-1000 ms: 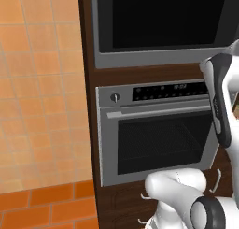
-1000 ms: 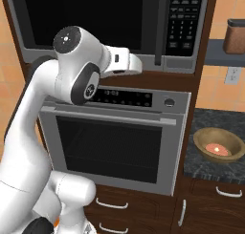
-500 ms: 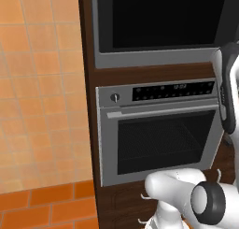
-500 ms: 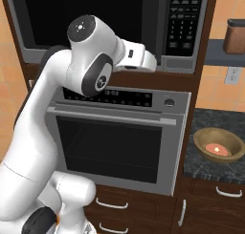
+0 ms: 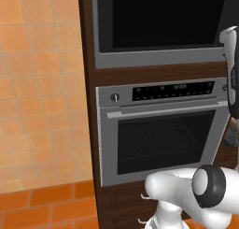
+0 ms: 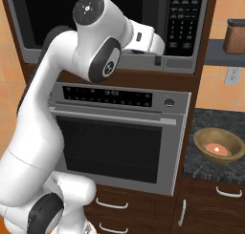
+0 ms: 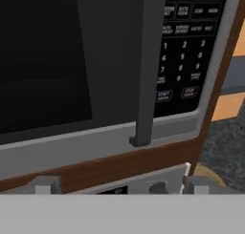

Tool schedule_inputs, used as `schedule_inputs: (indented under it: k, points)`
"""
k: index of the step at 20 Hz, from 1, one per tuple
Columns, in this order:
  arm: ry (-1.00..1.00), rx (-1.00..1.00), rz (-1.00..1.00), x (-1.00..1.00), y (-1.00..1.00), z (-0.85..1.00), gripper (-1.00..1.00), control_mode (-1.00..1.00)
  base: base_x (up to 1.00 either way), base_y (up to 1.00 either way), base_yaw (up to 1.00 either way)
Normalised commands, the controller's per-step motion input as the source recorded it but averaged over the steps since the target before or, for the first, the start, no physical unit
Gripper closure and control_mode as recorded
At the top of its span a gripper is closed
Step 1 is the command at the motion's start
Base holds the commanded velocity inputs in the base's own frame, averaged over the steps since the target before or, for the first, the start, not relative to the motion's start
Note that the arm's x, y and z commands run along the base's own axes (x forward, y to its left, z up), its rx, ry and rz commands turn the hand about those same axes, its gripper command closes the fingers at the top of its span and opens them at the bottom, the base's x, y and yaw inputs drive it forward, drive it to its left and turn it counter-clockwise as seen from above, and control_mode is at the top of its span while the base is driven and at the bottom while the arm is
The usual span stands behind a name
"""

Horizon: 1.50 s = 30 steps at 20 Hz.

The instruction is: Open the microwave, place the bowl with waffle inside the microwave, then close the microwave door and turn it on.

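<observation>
A: Item one, nearest: the claw; state?

B: Two pale finger tips at the bottom of the hand view, one near 7 o'clock, one near 5 o'clock, set wide apart; nothing between them; in the right base view the hand sits at the end of the white arm, close before the lower edge of the microwave, its fingers too small to read there.

A: Item two: the microwave door?

B: Shut; black glass, grey metal edge; in the hand view it takes the 9 to 12 o'clock part; the dark vertical handle runs from 12 o'clock down to centre, just above the gap between the tips, not touched.

A: Item three: the microwave itself?

B: Built into brown wood above the silver oven; its keypad lies at 1 o'clock in the hand view, right of the handle; in the left base view its glass front fills 12 o'clock.

A: Item four: the bowl with waffle?

B: A brown bowl on the dark speckled worktop, at 3 to 4 o'clock in the right base view, right of the oven, well apart from the claw; contents a pale round thing, too small to name.

A: Farthest?

B: Brown canister on a shelf, 2 o'clock; orange tiled wall, 9 o'clock in the left base view.
</observation>
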Motion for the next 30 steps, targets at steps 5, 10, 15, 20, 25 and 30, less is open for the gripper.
schedule_inputs:
  k: [5,10,15,20,25,30]
  points:
    - [-0.14,0.06,0.1,0.35,0.0,0.19,-1.0,-1.0,0.0,0.0,0.0]
    - [-0.02,0.0,0.01,0.43,-0.23,-0.04,-1.0,-1.0,0.0,0.0,0.0]
    - [0.0,0.0,0.0,0.41,-0.38,-0.16,-1.0,-1.0,0.0,0.0,0.0]
    - [0.01,0.01,0.0,0.41,-0.29,-0.19,-1.0,-1.0,0.0,0.0,0.0]
    - [0.05,0.0,0.0,0.36,-0.07,-0.11,-1.0,-1.0,0.0,0.0,0.0]
    - [0.04,0.0,0.0,0.26,0.0,-0.12,-1.0,-1.0,0.0,0.0,0.0]
